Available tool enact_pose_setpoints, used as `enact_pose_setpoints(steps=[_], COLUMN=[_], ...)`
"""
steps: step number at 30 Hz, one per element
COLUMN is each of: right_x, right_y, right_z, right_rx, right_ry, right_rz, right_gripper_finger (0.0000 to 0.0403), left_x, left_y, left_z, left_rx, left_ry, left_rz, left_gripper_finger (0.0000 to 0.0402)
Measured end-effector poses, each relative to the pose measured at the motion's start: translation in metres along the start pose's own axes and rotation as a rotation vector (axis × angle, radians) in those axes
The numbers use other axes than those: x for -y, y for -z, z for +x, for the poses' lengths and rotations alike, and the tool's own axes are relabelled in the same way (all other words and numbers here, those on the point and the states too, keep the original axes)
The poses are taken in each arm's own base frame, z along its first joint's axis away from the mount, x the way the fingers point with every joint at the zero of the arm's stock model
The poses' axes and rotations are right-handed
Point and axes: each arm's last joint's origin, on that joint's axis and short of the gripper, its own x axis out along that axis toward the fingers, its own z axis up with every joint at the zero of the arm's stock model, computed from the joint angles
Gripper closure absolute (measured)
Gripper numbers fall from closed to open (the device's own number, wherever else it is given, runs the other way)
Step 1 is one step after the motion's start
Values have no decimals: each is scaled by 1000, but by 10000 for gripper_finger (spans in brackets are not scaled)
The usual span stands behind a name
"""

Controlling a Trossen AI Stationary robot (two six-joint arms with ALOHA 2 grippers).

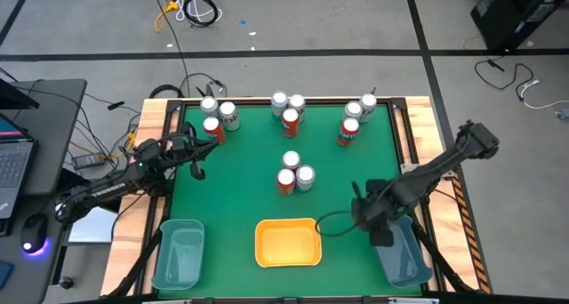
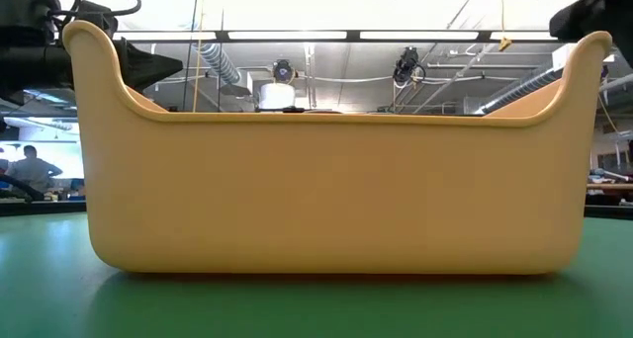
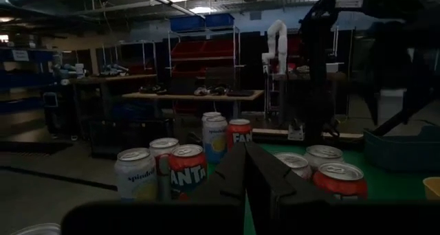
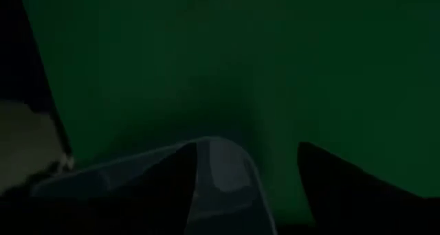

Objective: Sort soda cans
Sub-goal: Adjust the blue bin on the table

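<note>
From above, the soda cans (image 1: 292,166) stand in four clusters on the green table (image 1: 240,184): three at the far left, three at the far middle, three at the far right, and three near the centre. The left gripper (image 1: 196,162) hangs just on the near side of the far-left cluster, jaws closed on nothing. The right gripper (image 1: 378,226) sits at the inner rim of the right teal bin (image 1: 404,261), well apart from every can (the nearest is the centre group). A yellow bin (image 1: 287,243) and a left teal bin (image 1: 178,253) line the near edge.

The low view is filled by the yellow bin's wall (image 2: 326,195); no cans show.

The left wrist view shows shut fingers (image 3: 265,183) with cans (image 3: 187,170) standing just beyond and to either side.

The right wrist view shows two dark fingers (image 4: 344,183) apart, the bin rim (image 4: 220,170) between them, nothing gripped.
</note>
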Motion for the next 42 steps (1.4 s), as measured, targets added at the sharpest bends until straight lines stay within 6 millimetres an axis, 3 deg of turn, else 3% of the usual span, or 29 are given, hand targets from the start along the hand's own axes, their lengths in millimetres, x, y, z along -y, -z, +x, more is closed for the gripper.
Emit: enact_pose_setpoints(steps=[4,11,17,21,30,42], right_x=[-11,-10,-12,-4,16,74], right_y=[-2,0,-7,-6,-20,-55], right_z=[19,36,44,54,55,47], right_rx=[-85,-258,-195,-209,-196,-90], right_ry=[43,151,107,107,104,198], right_rz=[-93,-190,-241,-256,-311,-327], right_gripper_finger=[173,174,186,231,386,385], left_x=[0,0,0,0,0,-1], left_y=[0,0,0,0,0,0], left_z=[0,0,0,0,0,0], left_rx=[1,0,0,0,2,3], left_ry=[0,0,0,0,1,-35], left_rz=[0,0,7,26,30,60], left_gripper_finger=[389,389,389,389,389,389])
